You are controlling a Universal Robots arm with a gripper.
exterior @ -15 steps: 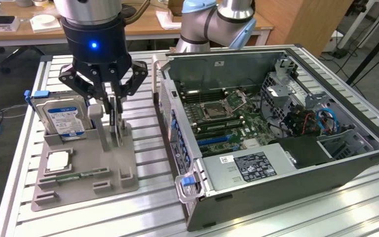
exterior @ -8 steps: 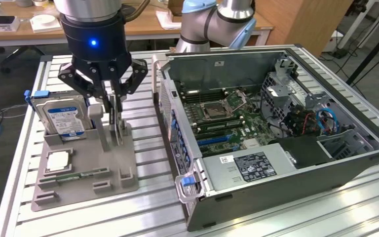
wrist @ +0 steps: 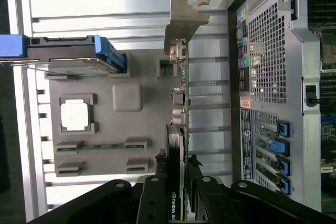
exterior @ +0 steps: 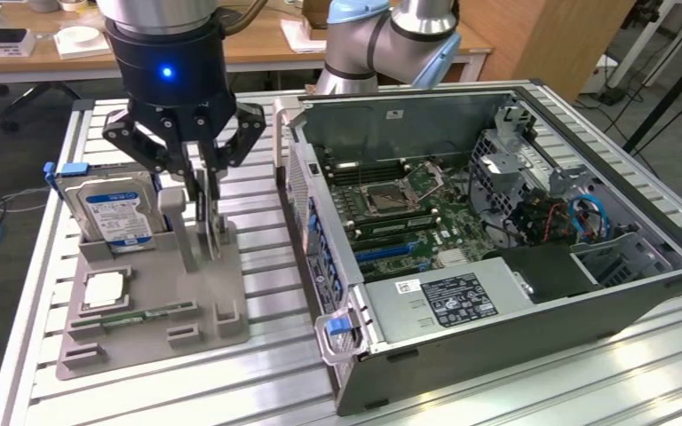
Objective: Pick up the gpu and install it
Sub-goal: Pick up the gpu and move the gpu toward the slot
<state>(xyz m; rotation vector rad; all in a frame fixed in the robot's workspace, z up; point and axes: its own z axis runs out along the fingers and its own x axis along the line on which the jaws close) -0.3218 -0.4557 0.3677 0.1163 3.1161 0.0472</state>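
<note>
Because the gpu stands on its long edge in a slot of the grey holder tray, we find the tool set directly above it, one finger against each flat face and closed on the black cooler block. We judge this edge-up storage deliberate: it leaves both faces free for a pinch grip. The silver bracket projects beyond the fingers (clear of the grip). In the exterior view, the hard drive stands at 9 o'clock of the card. The computer case lies on the desk at 3 o'clock, its side open so the board faces up.
</note>
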